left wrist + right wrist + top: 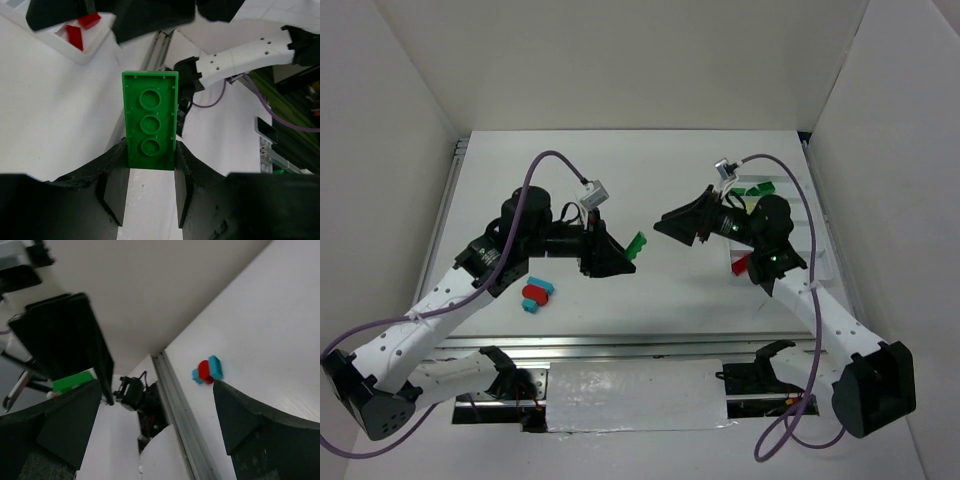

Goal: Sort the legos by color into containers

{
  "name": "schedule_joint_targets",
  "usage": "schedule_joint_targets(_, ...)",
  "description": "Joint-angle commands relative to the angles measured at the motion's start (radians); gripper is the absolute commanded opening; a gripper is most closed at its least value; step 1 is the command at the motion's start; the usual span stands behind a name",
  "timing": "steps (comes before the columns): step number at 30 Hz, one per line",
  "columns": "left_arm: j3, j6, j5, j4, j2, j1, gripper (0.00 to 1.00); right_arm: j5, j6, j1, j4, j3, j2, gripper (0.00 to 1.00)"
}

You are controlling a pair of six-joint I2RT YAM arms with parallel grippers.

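1. At the centre of the top view, one green brick stood clamped in the fingers of the left gripper, above the table.
2. The right gripper, facing it, was spread wide and held nothing.
3. At lower left, one red brick touched two cyan bricks.
4. At right lay one tray, with green bricks at its upper end and red ones at its lower end. Which compartments they were in was unclear.
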Motion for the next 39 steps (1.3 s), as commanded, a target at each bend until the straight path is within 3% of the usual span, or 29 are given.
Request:
schedule_joint_targets(1, 0.044, -0.048, 0.147, 0.120, 0.018, 0.002, 0.00, -0.053, 0.221, 0.056, 0.421, -0.085, -0.052, 1.00)
schedule_joint_targets(6, 0.038, -0.067, 0.139, 0.125, 0.049, 0.002, 0.00, -0.085, 0.328, 0.146, 0.653, -0.090, -0.009, 0.94)
schedule_joint_targets(14, 0.046, -0.062, 0.109, 0.114, 0.058, 0.002, 0.00, -0.064, 0.275, 0.226, 0.584, -0.044, 0.025, 0.71)
schedule_joint_targets(20, 0.064, -0.041, 0.069, 0.083, 0.055, 0.001, 0.00, -0.049, 0.243, 0.235, 0.538, -0.044, 0.010, 0.66)
schedule_joint_targets(23, 0.075, -0.034, 0.056, 0.080, 0.058, 0.002, 0.00, -0.048, 0.251, 0.238, 0.533, -0.045, 0.017, 0.47)
schedule_joint_targets(24, 0.080, -0.031, 0.049, 0.071, 0.060, 0.001, 0.00, -0.047, 0.254, 0.238, 0.533, -0.044, 0.022, 0.29)
schedule_joint_targets(26, 0.087, -0.022, 0.029, 0.065, 0.063, 0.001, 0.00, -0.048, 0.249, 0.240, 0.523, -0.036, 0.033, 0.15)
schedule_joint_targets(27, 0.089, -0.018, 0.026, 0.060, 0.067, 0.001, 0.02, -0.045, 0.245, 0.240, 0.512, -0.035, 0.034, 0.00)
schedule_joint_targets(29, 0.093, -0.014, 0.024, 0.056, 0.072, 0.002, 0.26, -0.039, 0.234, 0.240, 0.509, -0.031, 0.040, 0.00)
schedule_joint_targets(30, 0.096, -0.008, -0.014, 0.038, 0.075, 0.002, 0.71, -0.024, 0.205, 0.234, 0.486, -0.022, 0.040, 0.00)
schedule_joint_targets(31, 0.103, -0.007, -0.051, 0.016, 0.077, 0.004, 0.99, -0.007, 0.179, 0.234, 0.449, -0.013, 0.039, 0.00)
schedule_joint_targets(34, 0.139, 0.019, -0.202, -0.121, 0.092, 0.004, 1.00, 0.101, 0.072, 0.170, 0.183, 0.051, 0.042, 0.00)
schedule_joint_targets(38, 0.202, 0.027, -0.633, -0.352, 0.124, 0.007, 0.99, 0.447, 0.074, -0.036, -0.238, 0.152, 0.123, 0.00)
schedule_joint_targets(39, 0.202, 0.030, -0.675, -0.392, 0.127, 0.008, 1.00, 0.514, 0.081, -0.120, -0.297, 0.175, 0.148, 0.00)
